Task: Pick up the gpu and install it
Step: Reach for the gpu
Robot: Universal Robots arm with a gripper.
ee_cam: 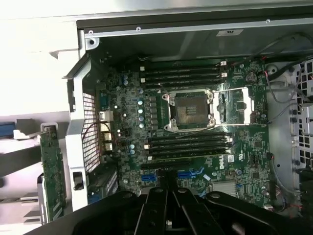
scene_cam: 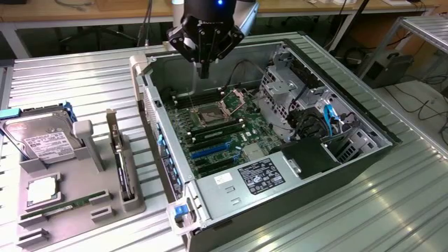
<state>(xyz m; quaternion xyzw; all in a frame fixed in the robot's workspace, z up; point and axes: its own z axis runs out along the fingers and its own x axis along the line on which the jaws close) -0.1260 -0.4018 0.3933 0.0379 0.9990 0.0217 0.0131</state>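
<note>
The hand (scene_cam: pixel 203 72) hangs over the far end of the open case (scene_cam: pixel 350 152), its fingers pressed together and holding nothing; in the wrist view the hand (ee_cam: pixel 168 188) looks down on the motherboard (ee_cam: pixel 195 147), above the blue slots and below the empty socket (ee_cam: pixel 188 110); the gpu (scene_cam: pixel 121 157) stands on edge in a slot of the grey tray (scene_cam: pixel 84 210), at the desk's (scene_cam: pixel 77 79) edge on the exterior view's left, just beside the case; the hard drive (scene_cam: pixel 39 139) and RAM stick (scene_cam: pixel 60 208) sit in the same tray.
</note>
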